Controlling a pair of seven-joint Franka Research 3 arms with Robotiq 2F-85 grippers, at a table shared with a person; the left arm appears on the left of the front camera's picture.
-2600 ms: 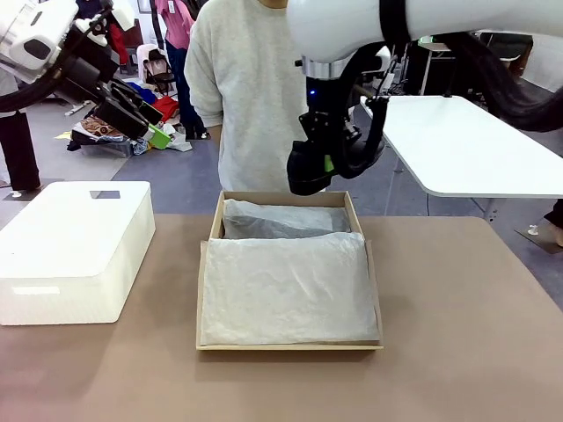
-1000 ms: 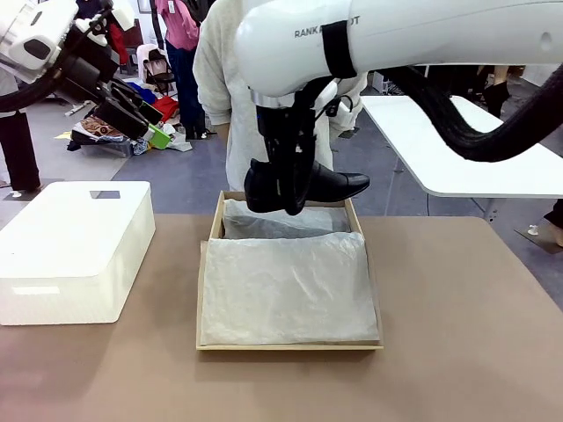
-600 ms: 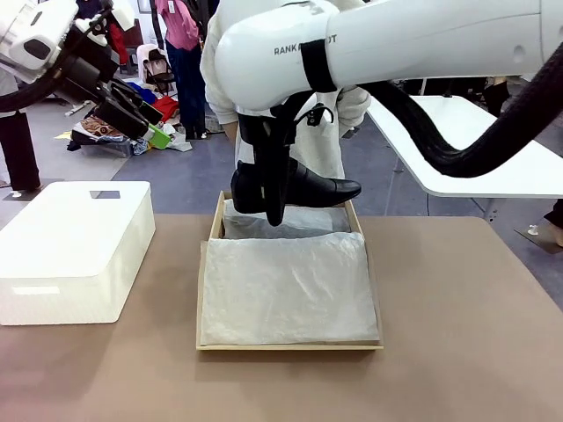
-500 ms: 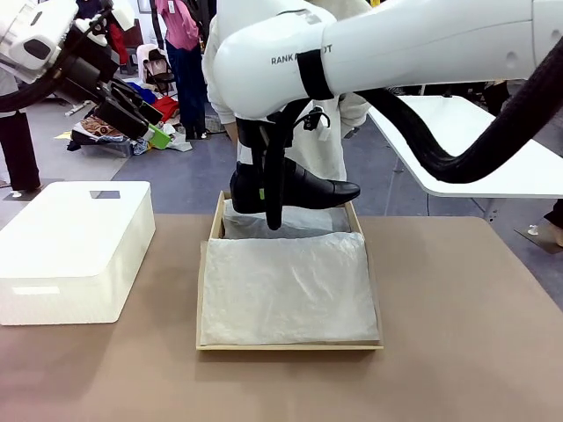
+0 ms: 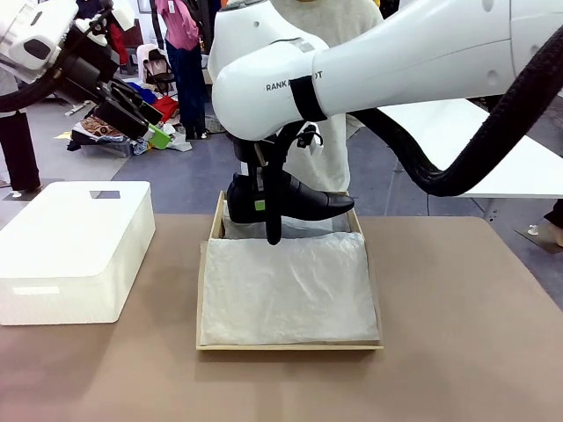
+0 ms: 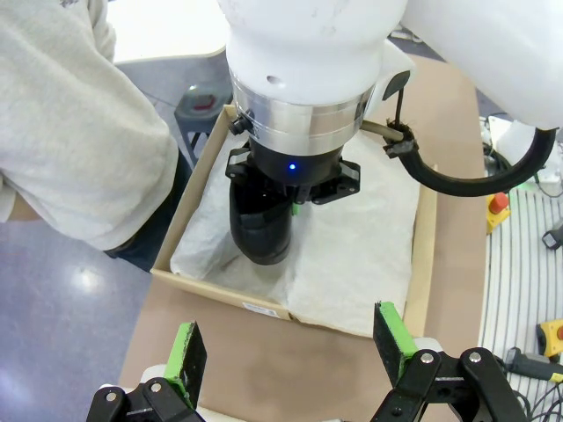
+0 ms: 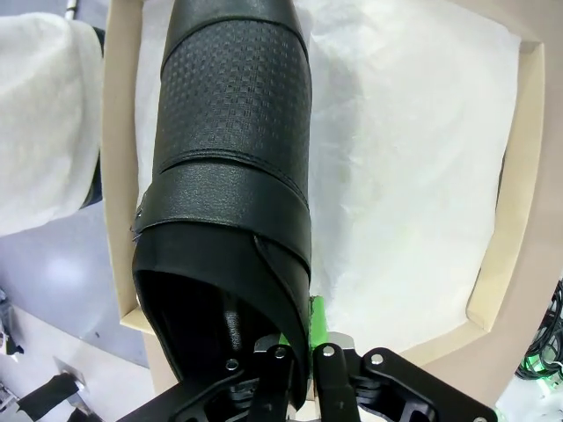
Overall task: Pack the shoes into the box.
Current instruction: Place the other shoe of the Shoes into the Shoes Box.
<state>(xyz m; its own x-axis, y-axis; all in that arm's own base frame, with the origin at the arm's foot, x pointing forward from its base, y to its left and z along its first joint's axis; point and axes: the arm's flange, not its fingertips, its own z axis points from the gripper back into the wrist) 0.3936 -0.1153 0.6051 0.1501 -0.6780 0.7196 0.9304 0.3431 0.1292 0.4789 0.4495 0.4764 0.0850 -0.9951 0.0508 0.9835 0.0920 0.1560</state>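
Right gripper (image 5: 266,211) is clamped on a glossy black shoe (image 5: 303,200), its fingers pinching the rim of the shoe's opening at the heel end. In the right wrist view that grip (image 7: 299,356) sits at the bottom of the picture, with a green pad (image 7: 318,318) just beside the leather, and the shoe (image 7: 230,167) stretches away from it, textured toe foremost. From the front the shoe hangs roughly level with its pointed toe toward the robot's right. It is over the far end of the box (image 5: 377,299), and whether the sole touches the lining I cannot tell.

The box is brown cardboard, open, and lies at the middle of the table (image 5: 466,352) with its far end at the table's far edge. White tissue paper (image 5: 286,286) covers its inside. A person in a light grey sweater (image 6: 70,132) stands just beyond that far edge.

Left gripper (image 6: 288,343) is held high above the table's left side. Its jaws are spread wide with nothing between them, and one green-padded finger (image 6: 186,352) shows at each side in its wrist view. A white plastic box (image 5: 75,246) with rounded corners rests near the table's left edge, well apart from the cardboard one.
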